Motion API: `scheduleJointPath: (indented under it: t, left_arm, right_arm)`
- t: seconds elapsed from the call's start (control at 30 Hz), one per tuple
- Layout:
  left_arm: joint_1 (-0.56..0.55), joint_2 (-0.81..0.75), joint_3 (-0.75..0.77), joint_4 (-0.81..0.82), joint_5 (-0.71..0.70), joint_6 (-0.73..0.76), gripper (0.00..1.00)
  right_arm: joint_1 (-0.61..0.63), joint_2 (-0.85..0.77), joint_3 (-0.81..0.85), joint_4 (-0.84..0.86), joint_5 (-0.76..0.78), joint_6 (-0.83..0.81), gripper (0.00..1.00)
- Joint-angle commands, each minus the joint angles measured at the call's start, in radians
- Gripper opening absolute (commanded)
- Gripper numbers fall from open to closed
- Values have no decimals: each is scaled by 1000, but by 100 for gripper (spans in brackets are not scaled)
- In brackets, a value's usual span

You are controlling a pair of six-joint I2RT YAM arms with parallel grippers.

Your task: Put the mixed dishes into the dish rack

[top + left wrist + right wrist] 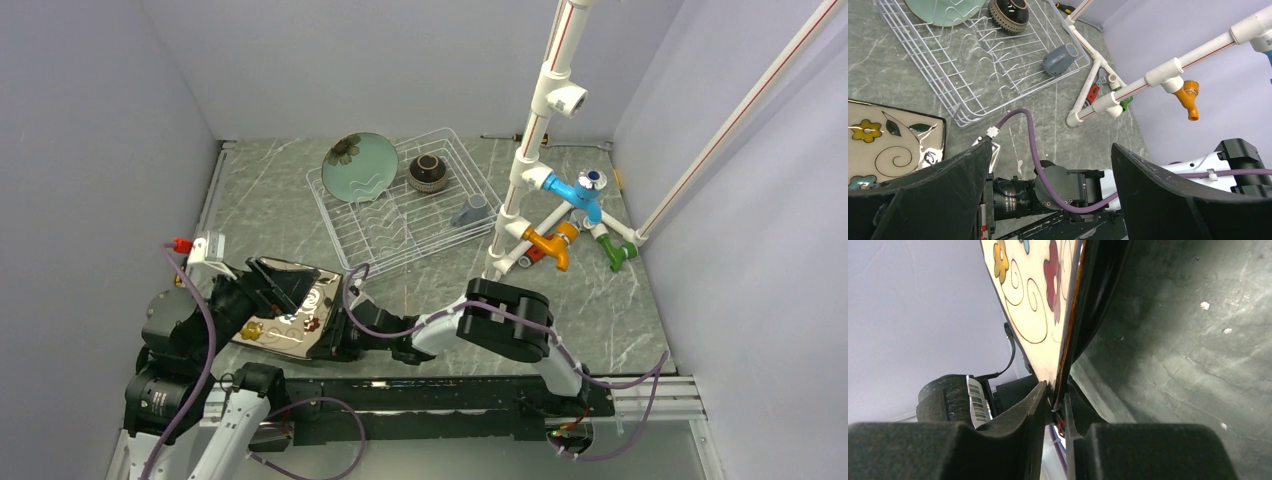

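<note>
The cream floral square plate [295, 318] is tilted up near the table's front left, and my right gripper [338, 333] is shut on its right rim. In the right wrist view the plate [1033, 300] stands edge-on between the pinching fingers of the right gripper [1057, 392]. My left gripper [272, 285] hangs open over the plate's far left corner, its fingers [933, 200] wide apart and holding nothing. The dish rack [400, 238] holds the pale green round plate [360, 167], the brown bowl [428, 173] and the small grey mug [470, 211] lying on its side.
A white pipe stand [540, 150] with blue, orange and green fittings rises just right of the rack. Purple cables loop off the right arm [505, 320] near the front edge. Walls close in the table on three sides.
</note>
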Motion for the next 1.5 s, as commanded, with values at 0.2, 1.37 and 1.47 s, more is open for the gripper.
scheduleJointPath:
  t: [0.2,1.37,1.47]
  left_arm:
    - [-3,9,-7,42,12,-19,94]
    - [-3,7,83,12,1,-14,94]
    - [-3,7,105,8,7,-21,94]
  right_arm:
    - [-20,58,37,170,-27,71,26]
    - [-21,-57,38,285,-82,-67,0]
    - [-19,-66,17,343,-81,-77,0]
